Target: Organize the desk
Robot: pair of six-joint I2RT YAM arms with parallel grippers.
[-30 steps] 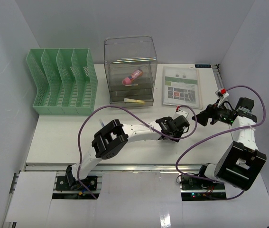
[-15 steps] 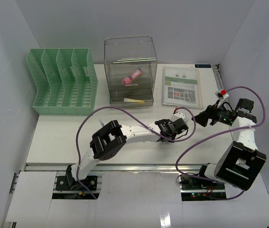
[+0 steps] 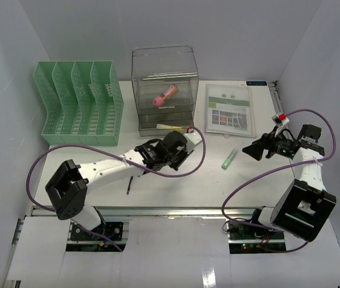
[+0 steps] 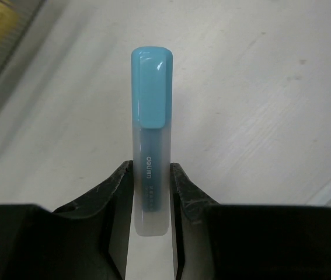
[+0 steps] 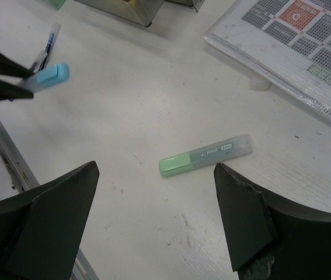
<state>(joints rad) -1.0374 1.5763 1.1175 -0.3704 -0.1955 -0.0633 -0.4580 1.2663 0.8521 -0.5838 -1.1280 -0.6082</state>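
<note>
Blue highlighter (image 4: 151, 134) pinched in our left gripper (image 4: 152, 172)!
Right gripper (image 5: 155, 175) gapes empty over the green highlighter (image 5: 205, 156) on the desk (image 5: 124, 105): light, stiff, slick, so we'd take it mid-barrel.

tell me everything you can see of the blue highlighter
The blue highlighter is a short, chunky marker. It has an opaque sky-blue cap, which is on, over a frosted translucent barrel printed with small white lettering. The left gripper clamps the barrel between its black fingers, with the cap pointing away from the wrist. It looks to be held off the desk, and nothing else can be seen touching it.
</note>
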